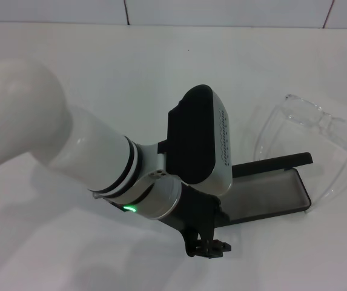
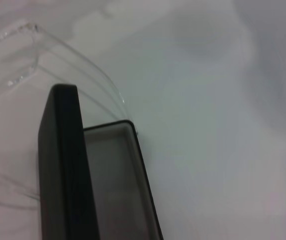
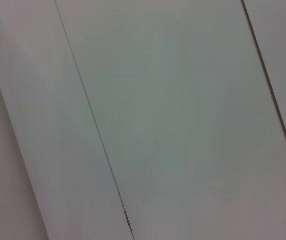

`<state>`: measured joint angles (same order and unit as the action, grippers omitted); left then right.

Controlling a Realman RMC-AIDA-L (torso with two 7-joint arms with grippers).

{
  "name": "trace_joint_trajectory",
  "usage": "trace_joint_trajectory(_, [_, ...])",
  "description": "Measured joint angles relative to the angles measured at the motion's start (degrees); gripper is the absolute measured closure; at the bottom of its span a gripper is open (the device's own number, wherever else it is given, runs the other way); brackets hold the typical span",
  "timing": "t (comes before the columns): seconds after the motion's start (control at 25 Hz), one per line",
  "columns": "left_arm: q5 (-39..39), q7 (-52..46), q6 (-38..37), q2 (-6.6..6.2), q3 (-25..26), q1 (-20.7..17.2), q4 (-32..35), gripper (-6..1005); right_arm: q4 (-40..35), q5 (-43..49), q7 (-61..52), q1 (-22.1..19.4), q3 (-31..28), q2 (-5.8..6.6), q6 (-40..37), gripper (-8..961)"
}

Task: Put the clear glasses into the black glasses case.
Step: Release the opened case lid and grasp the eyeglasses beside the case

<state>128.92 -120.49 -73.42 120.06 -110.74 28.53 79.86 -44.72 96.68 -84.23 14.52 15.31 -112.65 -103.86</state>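
Note:
The black glasses case lies open on the white table, its grey-lined tray facing me and its lid standing up along the far side. The clear glasses rest on the table behind and to the right of the case, with one thin arm curving down past the case's right end. My left arm reaches in from the left, and its left gripper hangs low at the case's left end, in plain view below the wrist. The left wrist view shows the case lid, the lining and the glasses beyond it.
White tabletop spreads all around, with a white tiled wall at the far edge. The right wrist view shows only pale panels with thin seams.

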Motion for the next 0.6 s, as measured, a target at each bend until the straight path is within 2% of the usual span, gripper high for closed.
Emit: trace_joint_trajectory(0.6, [-0.05,-0.09,-1.29,-0.17,0.00,0.64,-0.92,540,1.66,0.00,1.43,0.27,-0.38,0.07,0.00,222])
